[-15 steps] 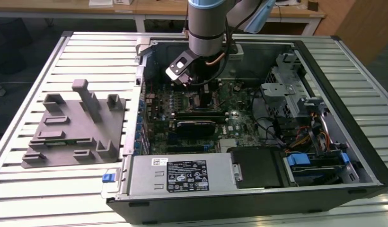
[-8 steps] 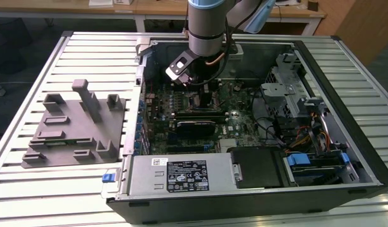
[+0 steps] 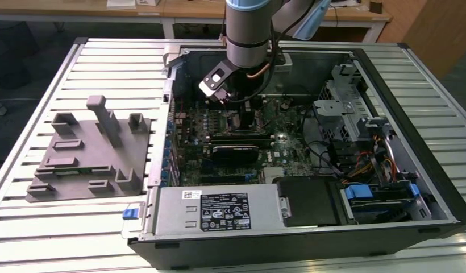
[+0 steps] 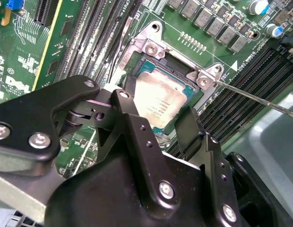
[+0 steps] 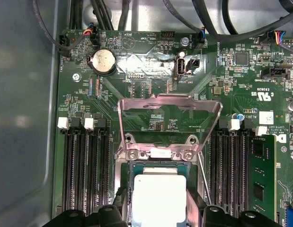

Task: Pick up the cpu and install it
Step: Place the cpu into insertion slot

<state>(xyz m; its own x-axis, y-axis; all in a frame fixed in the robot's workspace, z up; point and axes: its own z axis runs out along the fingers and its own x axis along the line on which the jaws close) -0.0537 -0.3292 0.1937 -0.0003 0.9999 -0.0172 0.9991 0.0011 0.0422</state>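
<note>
The cpu has a pale silver top and a thin darker rim. The motherboard is green, patterned with fine pale traces, and its memory slots are black. The gripper is matte black with silver screw heads. The fixture block is plain grey, and the table is pale with ribbed stripes.

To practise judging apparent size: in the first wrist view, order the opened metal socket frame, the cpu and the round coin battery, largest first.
1. metal socket frame, though it may stand nearer the camera, which would enlarge it
2. cpu, partly hidden
3. coin battery, clearly smallest
</note>
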